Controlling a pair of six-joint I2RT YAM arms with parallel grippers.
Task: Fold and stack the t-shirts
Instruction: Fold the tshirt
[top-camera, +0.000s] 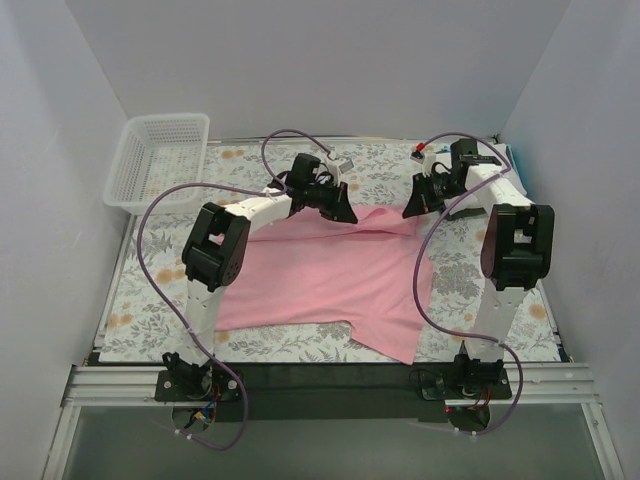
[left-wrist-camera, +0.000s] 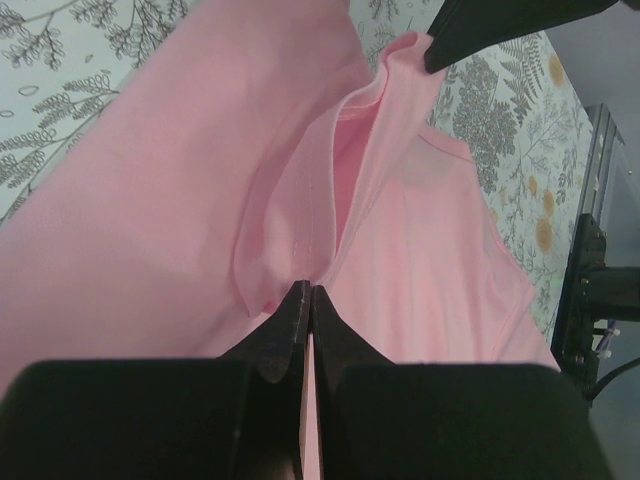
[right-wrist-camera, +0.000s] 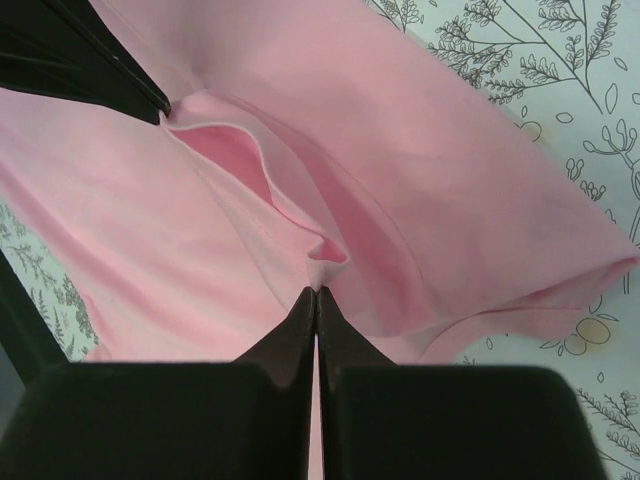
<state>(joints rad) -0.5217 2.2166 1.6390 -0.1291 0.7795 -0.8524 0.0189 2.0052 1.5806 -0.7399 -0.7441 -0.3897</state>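
Your left claw (top-camera: 341, 207) and right claw (top-camera: 413, 207) sit close together at upper centre of the top view. Each is pressed together on the stitched far edge of the plain pink soft-cloth t-shirt (top-camera: 320, 285). Both wrist views confirm it: the fingertips (left-wrist-camera: 290, 322) meet with a fold of pink cloth nipped between them, and the edge gapes into a pocket between the two pinch points.

Judgement: you hold the edge at two points so that the cloth can be lifted and carried over along one straight fold line.

The shirt lies mid-frame on the floral-patterned tablecloth (top-camera: 470, 270). Its long axis runs left to right, and one flap points to lower right. I cannot tell whether the gripped edge is hem or collar. The white plastic mesh basket (top-camera: 160, 160) stands apart at upper left.
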